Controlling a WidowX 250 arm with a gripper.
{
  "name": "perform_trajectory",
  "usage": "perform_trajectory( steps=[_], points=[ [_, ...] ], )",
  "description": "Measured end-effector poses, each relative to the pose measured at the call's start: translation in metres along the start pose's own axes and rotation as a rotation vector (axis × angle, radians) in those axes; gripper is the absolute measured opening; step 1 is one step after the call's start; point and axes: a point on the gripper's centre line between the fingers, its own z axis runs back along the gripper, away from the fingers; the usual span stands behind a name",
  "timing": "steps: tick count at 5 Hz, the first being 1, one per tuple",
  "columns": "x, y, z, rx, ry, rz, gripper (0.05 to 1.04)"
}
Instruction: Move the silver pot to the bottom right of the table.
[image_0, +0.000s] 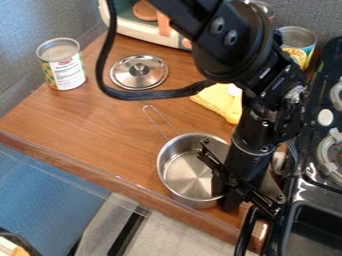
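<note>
"Where's the pot (184, 172)?"

"Near the table's (80, 125) bottom right corner, beside the bottom edge, its handle (161, 121) pointing to the upper left."

"And the gripper (226, 196)?"

"Hanging down at the pot's right side, by the rim. I can't tell if it's spread or pinching."

"Anything else?"

"A lid (139, 72) above the pot, a yellow cloth (219, 101), and the stove (326, 132) along the right edge."

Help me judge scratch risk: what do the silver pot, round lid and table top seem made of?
The silver pot looks like polished metal, perhaps stainless steel: bright reflections, thin rim. The round lid seems similar, with shiny highlights. The table top shows brown grain under a slight sheen: wood or wood-look laminate.
</note>
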Motion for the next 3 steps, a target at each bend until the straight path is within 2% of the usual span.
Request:
perform_trajectory(
  steps=[1, 2, 3],
  points=[
    [0.001, 0.004, 0.025, -0.007, -0.052, 0.018, 0.580],
    [-0.003, 0.008, 0.041, -0.021, -0.066, 0.033, 0.885],
    [-0.006, 0.012, 0.050, -0.029, -0.051, 0.046, 1.014]
  ],
)
